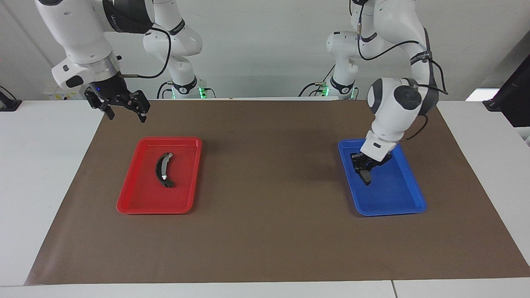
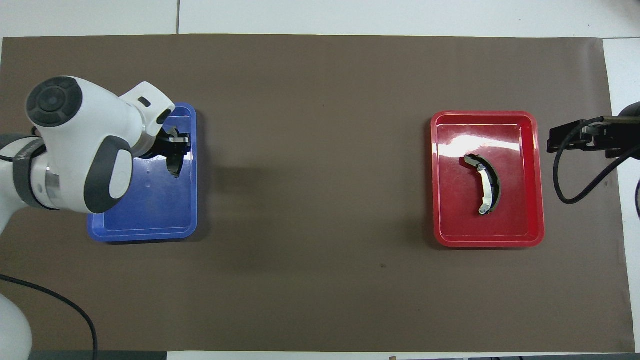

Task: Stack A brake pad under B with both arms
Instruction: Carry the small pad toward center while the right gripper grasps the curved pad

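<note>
short pad (image 1: pixel 366 176) gripped by left gripper (image 1: pixel 364 169), raised over blue tray (image 1: pixel 414 198) | long piece (image 1: pixel 163 169) lengthwise in red tray (image 1: pixel 132 203) | right gripper (image 1: pixel 123 108) open above mat corner

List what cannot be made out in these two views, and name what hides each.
- Left gripper, overhead view: its white wrist covers most of it over the blue tray.
- A brake pad, facing view: the closed fingers cover its top; only its lower end hangs out.
- Right gripper, overhead view: the frame edge cuts it off.
- B in the red tray: underside hidden in both views.
</note>
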You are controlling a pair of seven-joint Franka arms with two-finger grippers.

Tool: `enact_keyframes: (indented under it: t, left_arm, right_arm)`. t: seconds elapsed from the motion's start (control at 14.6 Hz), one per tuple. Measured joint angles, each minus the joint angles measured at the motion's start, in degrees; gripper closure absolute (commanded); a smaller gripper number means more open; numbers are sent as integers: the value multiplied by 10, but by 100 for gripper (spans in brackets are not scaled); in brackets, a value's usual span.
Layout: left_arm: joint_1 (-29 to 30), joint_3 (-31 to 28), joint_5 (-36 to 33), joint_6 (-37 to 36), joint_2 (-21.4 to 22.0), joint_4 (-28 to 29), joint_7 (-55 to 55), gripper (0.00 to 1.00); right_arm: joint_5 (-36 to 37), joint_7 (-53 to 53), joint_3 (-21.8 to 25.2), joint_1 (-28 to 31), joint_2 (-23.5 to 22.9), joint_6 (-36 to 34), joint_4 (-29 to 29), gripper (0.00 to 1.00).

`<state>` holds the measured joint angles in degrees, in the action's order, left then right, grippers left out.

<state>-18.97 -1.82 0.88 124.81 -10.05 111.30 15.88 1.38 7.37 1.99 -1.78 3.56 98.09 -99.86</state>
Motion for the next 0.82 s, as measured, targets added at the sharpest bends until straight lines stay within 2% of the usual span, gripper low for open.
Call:
enact_keyframes:
  t: [0.21,0.34,0.69,0.75,0.82]
  left_arm:
    - [-77,2,13,49,-21,0,88,99]
    - [-121,2,15,73,-49,-7,145,99]
    - [-185,2,15,113,-123,-52,205,90]
    - [-196,2,15,120,-133,-55,208,79]
    - [-203,2,15,126,-142,-56,210,49]
  right_arm:
    - [-5,-3,0,0,-3,71,-73,0]
    - [-9,-21,0,0,-25,124,-105,0]
    - [-29,-84,0,0,-74,339,-241,0]
    - [-32,-92,0,1,-79,358,-258,0]
    - [-33,-100,0,1,-83,366,-268,0]
